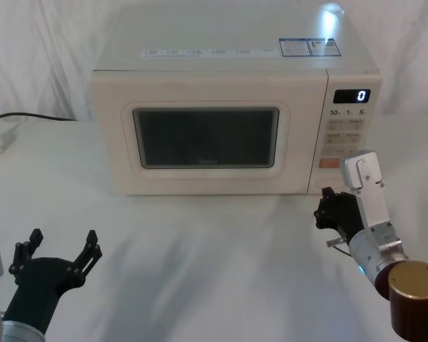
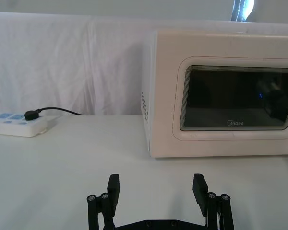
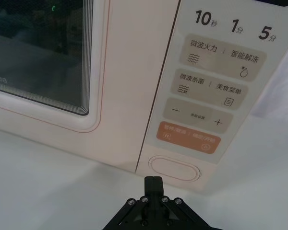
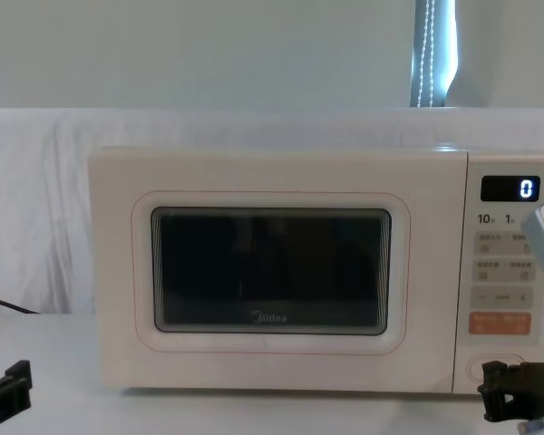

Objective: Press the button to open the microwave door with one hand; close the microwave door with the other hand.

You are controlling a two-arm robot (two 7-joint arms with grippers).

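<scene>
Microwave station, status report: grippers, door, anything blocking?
Right gripper shut, just short of the button. Left gripper open, low, front-left of the microwave. Microwave door closed. Nothing in the way.

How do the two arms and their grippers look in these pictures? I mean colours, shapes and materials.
The left gripper is matte black with two slim fingers ending in flat rectangular pads, joined by small silver screws. The right gripper is also black; behind it sits a silver-grey metal block, a ribbed silver wrist and a dark brown cylinder with a brass-coloured cap.
</scene>
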